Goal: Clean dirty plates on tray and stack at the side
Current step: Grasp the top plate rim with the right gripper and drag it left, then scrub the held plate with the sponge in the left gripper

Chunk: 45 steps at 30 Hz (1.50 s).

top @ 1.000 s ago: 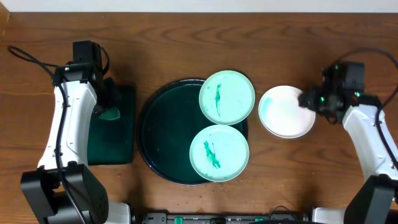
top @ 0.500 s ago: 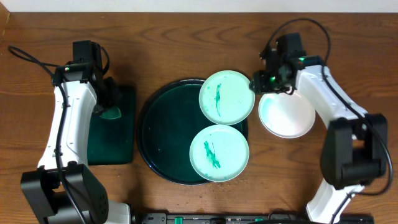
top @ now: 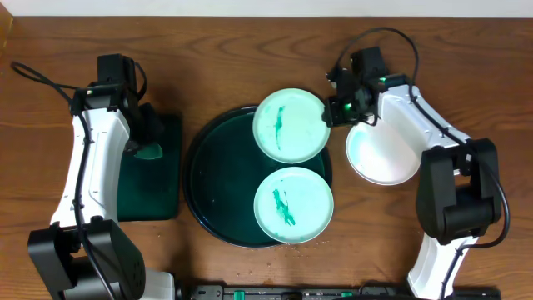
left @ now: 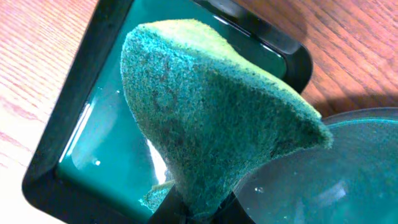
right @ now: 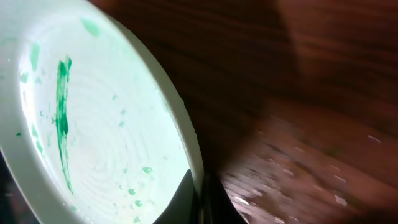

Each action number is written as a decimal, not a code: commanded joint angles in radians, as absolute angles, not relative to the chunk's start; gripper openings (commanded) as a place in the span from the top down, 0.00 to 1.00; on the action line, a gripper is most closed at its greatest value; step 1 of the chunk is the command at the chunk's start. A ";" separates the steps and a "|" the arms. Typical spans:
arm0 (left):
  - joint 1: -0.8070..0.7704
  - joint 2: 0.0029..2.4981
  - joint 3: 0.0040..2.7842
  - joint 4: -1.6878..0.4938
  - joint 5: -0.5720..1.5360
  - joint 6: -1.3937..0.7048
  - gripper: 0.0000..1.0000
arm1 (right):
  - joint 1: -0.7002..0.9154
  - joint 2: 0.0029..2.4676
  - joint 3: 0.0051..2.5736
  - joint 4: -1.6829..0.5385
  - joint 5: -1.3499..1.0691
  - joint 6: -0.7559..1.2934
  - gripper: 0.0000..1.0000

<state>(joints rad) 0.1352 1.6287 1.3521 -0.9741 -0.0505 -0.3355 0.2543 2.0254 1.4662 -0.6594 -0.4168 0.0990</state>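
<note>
green scouring pad (left: pixel 205 118) over a rectangular dark green tray (top: pixel 162 187) on wooden table (top: pixel 233 50)

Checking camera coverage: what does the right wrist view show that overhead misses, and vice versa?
Only right wrist: fine green droplets. Only overhead: the tray, the lower turquoise plate, the white plate, the left gripper holding a sponge. Both: the upper plate's green smear and the wooden table.
</note>
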 commanded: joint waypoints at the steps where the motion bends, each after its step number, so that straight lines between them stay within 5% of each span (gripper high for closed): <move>1: 0.118 1.635 1.345 -0.966 -0.029 -0.316 0.93 | 0.315 2.020 1.498 -0.658 -0.476 0.155 0.99; 14: 0.000 1.635 1.345 -0.952 -0.029 -0.315 0.93 | 0.554 2.097 1.498 -0.592 -0.378 0.286 0.99; 32: -0.223 1.747 1.327 -0.941 0.019 -0.315 0.93 | 0.569 2.172 1.498 -0.573 -0.371 0.343 0.99; 45: -0.235 1.831 1.324 -0.906 0.019 -0.316 0.92 | 0.582 2.172 1.497 -0.512 -0.318 0.317 0.99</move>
<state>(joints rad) -0.2367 1.8366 1.3308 -0.9077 0.0204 -0.3351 0.5701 2.1532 1.4803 -0.5087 -0.3443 0.3290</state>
